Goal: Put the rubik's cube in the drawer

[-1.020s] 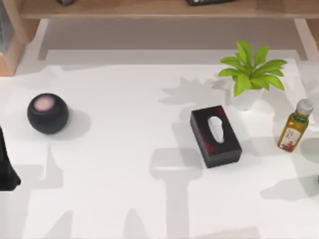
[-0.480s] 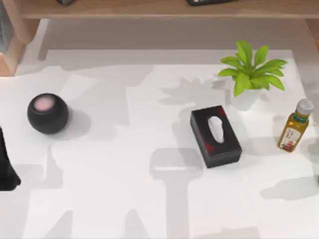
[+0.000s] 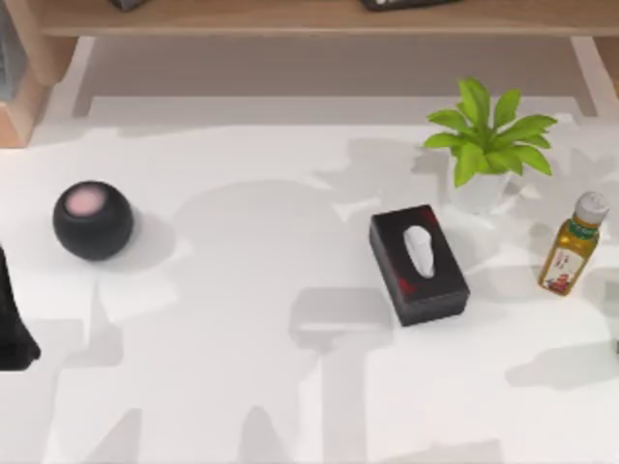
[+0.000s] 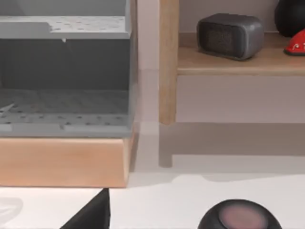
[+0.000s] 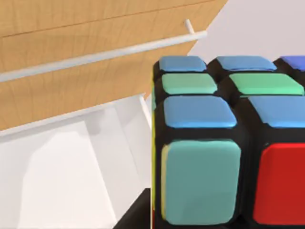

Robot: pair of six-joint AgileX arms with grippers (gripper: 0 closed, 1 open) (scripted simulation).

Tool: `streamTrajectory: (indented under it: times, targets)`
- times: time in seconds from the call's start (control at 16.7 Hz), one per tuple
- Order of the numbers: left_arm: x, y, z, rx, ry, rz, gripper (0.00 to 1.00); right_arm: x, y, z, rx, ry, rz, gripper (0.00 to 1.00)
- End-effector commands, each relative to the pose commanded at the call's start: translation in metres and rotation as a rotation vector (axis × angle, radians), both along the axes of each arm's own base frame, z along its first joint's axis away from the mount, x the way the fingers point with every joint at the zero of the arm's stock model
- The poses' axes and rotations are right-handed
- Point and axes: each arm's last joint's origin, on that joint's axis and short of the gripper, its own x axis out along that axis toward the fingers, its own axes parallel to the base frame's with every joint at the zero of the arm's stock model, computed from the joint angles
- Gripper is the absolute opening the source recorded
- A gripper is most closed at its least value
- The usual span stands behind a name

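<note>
Rubik's cube (image 5: 224,143) sits close under R wrist cam, over the open white drawer (image 5: 62,176), prob. for dropping in; finger state can't tell.

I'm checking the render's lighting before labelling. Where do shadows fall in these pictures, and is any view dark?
Top view: broad grey shadows cross the white table, with pools beside the black ball, tissue box and oil bottle. Left wrist view: the shelf post casts a shadow. Right wrist view: rubik's cube evenly lit. No view is dark.
</note>
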Motion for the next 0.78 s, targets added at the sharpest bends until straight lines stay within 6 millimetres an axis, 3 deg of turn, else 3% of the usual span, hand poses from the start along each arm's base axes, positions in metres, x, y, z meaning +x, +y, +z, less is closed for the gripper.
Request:
streamTrajectory:
  times: [0.24,0.48,0.6,0.78]
  targets:
    - [0.000,0.000,0.000,0.000,0.000,0.000,1.00,0.040,-0.025,-0.095,0.160,0.320,0.108,0.00]
    - [0.000,0.000,0.000,0.000,0.000,0.000,1.00,0.070,-0.024,-0.187,0.314,0.552,0.221,0.00]
    - [0.000,0.000,0.000,0.000,0.000,0.000,1.00,0.075,-0.023,-0.215,0.363,0.620,0.245,0.00]
    - [0.000,0.000,0.000,0.000,0.000,0.000,1.00,0.076,-0.023,-0.225,0.380,0.645,0.250,0.00]
